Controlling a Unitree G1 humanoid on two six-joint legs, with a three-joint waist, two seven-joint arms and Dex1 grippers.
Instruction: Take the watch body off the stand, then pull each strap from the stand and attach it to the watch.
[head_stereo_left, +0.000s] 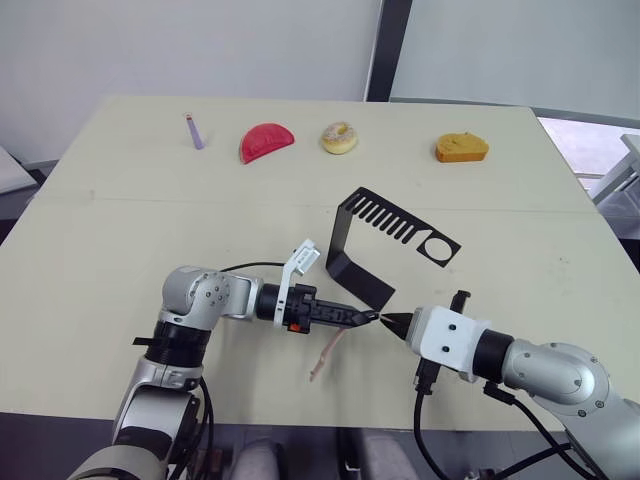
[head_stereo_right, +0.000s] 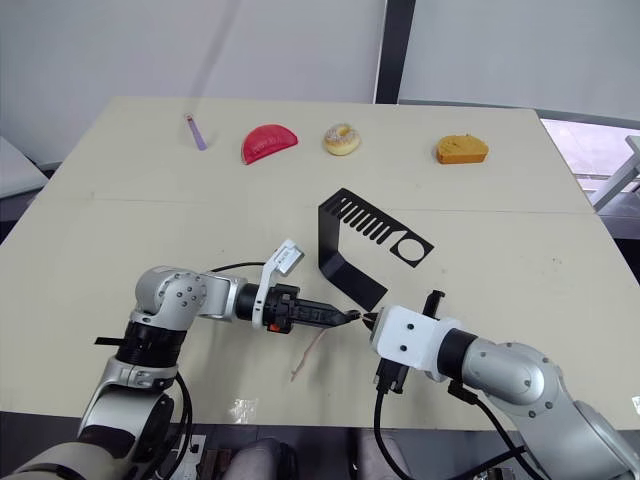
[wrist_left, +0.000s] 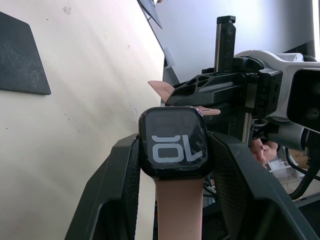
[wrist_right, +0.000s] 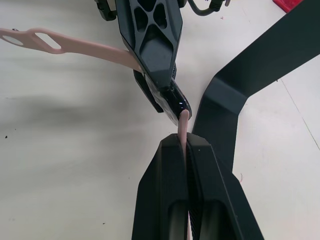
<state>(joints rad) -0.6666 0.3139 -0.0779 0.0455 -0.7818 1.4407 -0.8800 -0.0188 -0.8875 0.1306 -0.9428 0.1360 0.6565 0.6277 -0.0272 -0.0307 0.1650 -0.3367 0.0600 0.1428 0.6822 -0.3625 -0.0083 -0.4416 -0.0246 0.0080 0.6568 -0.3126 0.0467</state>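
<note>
- Watch body (wrist_left: 173, 142) sits pinched between the two fingers of the left gripper (head_stereo_left: 368, 317), low and just right of centre in the left eye view; in the head views it is too small to make out, and only the left wrist view shows its dark screen with white digits.
- One strap (head_stereo_left: 327, 354) is already joined to the watch body and hangs from it toward the lower edge of the frame; its far end is in the air above the table (head_stereo_left: 120, 220), and its upper part is hidden behind the left gripper.
- The second strap (wrist_right: 184, 122) is pinched edge-on by the right gripper (wrist_right: 186, 142), whose fingers are pressed together on it. Only a short piece shows above the fingertips, and it reaches the edge of the watch body. I cannot tell if it is locked in.
- The two grippers meet tip to tip, just below the flat base of the stand (head_stereo_left: 362, 250).
- The stand is in the centre of the frame, with its slotted arm pointing to the right.
- Along the upper part of the table lie a purple stick (head_stereo_left: 194, 131), a red piece (head_stereo_left: 266, 141), a donut (head_stereo_left: 339, 137) and an orange piece (head_stereo_left: 461, 148), well apart from the grippers.
</note>
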